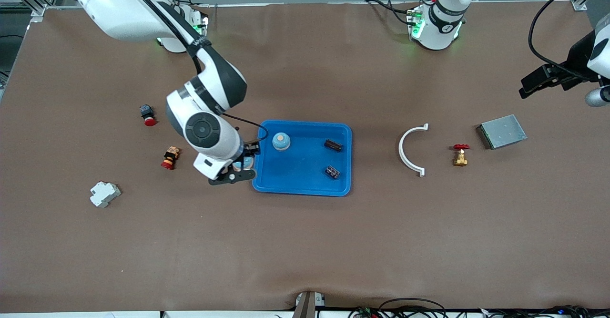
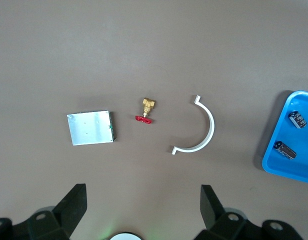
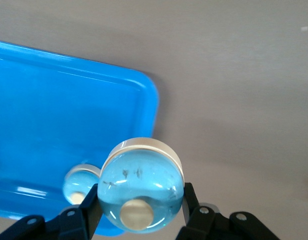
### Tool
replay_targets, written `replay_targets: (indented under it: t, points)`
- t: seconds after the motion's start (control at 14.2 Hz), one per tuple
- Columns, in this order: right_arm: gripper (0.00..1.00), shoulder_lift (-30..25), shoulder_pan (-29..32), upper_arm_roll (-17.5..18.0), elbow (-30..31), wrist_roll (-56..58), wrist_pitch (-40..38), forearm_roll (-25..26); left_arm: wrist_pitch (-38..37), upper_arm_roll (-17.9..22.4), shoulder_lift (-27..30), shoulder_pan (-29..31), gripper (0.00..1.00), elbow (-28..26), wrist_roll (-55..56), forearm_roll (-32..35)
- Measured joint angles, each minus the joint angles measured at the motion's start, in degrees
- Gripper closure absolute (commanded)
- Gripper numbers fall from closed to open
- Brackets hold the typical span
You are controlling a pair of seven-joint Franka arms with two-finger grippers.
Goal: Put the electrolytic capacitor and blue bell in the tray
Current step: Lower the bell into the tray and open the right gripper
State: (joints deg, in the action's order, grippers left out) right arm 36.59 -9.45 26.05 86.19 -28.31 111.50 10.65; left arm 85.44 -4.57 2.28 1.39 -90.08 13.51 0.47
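Note:
The bright-blue tray (image 1: 305,184) lies mid-table and shows in both wrist views (image 3: 69,110) (image 2: 306,140). One blue bell (image 1: 281,141) (image 3: 78,182) sits in it, along with two dark electrolytic capacitors (image 1: 333,145) (image 1: 332,171) (image 2: 297,119) (image 2: 285,150). My right gripper (image 1: 238,166) (image 3: 140,202) is shut on a second blue bell (image 3: 141,182), just outside the tray's rim at the right arm's end. My left gripper (image 1: 538,82) (image 2: 142,200) waits open and empty, high over the left arm's end of the table.
Toward the left arm's end lie a white curved clamp (image 1: 411,150), a brass valve with a red handle (image 1: 460,154) and a grey metal box (image 1: 503,131). Two red-capped buttons (image 1: 148,115) (image 1: 170,158) and a white breaker (image 1: 105,194) lie toward the right arm's end.

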Motion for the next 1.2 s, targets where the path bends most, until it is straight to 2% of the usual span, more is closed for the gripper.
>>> replay_targets:
  t: [0.35, 0.64, 1.2]
  points:
    - [0.80, 3.8, -3.3, -0.2, -3.8, -2.9, 2.0, 0.0, -0.4, 0.0, 0.5, -0.5, 0.00, -0.2, 0.0, 0.0]
    - [0.80, 7.2, -5.0, -0.6, -4.1, -2.9, 5.1, 0.3, -0.4, -0.2, 0.5, -0.9, 0.00, -0.2, 0.0, -0.2]
    - [0.79, 10.4, -6.5, -2.7, -4.3, -2.9, 7.5, 1.1, -1.0, -1.1, 1.1, -1.1, 0.00, -0.1, 0.0, -0.3]
